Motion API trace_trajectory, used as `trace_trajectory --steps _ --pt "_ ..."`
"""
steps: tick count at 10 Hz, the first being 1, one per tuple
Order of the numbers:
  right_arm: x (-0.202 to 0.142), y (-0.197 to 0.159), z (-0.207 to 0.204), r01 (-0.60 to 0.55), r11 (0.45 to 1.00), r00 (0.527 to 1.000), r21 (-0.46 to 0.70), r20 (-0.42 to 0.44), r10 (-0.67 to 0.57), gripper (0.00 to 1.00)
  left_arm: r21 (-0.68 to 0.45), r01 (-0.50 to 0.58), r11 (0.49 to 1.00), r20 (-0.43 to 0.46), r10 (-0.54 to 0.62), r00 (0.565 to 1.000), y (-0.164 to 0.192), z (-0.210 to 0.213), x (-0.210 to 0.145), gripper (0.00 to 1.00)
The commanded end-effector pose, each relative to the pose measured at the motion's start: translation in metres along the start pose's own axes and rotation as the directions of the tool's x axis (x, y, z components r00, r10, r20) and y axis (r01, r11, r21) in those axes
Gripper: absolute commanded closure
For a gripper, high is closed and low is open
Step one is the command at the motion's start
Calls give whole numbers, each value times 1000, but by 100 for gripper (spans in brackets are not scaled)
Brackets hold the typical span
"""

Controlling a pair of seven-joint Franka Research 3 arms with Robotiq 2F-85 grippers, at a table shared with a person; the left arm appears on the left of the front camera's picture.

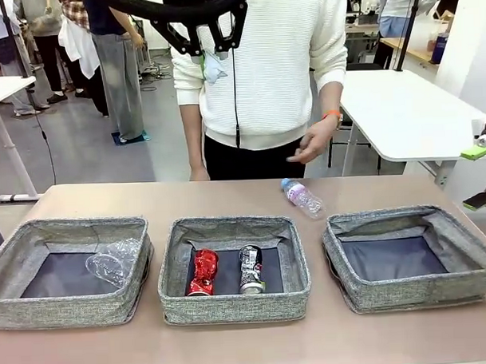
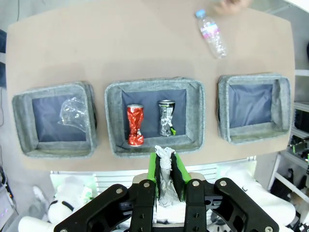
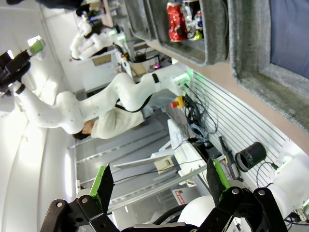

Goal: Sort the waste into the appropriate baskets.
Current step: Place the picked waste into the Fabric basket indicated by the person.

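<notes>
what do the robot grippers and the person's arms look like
The left gripper and right gripper match: black angular linkage fingers with bolted joints and bright green pads. A glossy white arm link sits behind the right one. The person wears a white ribbed knit sweater and an orange wristband.

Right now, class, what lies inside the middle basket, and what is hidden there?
The middle basket holds a red can and a black-and-silver can, lying side by side on its dark floor. In the front view, the near wall covers the floor strip just behind it.
</notes>
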State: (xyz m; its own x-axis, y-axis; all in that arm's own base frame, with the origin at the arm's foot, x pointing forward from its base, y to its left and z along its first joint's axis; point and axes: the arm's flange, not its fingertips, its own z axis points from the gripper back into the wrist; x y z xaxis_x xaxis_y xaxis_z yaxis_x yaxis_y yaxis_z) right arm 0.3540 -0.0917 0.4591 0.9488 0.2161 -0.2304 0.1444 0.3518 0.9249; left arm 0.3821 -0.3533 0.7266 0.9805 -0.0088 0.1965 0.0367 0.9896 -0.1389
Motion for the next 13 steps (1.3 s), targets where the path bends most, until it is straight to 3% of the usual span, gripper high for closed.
trace_trajectory --steps 1,9,10,11,12,13 --pt "-2 4 0 9 1000 1000 7 2 -9 0 7 -3 1000 9 2 1000 3 3 -1 86" --pt "0 0 0 0 1000 1000 0 0 0 0 0 0 1000 0 0 1000 0 0 0 86" --pt "-3 -12 22 18 1000 998 -12 55 -17 0 -114 125 986 52 -120 991 -14 -36 2 86" --pt "-22 -28 61 23 1000 992 -14 127 -21 0 -184 203 962 26 -202 979 -31 -93 1 86" --pt "-55 -44 106 39 999 967 -3 253 -37 0 -303 261 917 -2 -274 962 -57 -152 0 86" --pt "-103 -62 153 29 996 917 83 395 -60 0 -390 305 869 13 -326 945 -95 -214 -4 86"
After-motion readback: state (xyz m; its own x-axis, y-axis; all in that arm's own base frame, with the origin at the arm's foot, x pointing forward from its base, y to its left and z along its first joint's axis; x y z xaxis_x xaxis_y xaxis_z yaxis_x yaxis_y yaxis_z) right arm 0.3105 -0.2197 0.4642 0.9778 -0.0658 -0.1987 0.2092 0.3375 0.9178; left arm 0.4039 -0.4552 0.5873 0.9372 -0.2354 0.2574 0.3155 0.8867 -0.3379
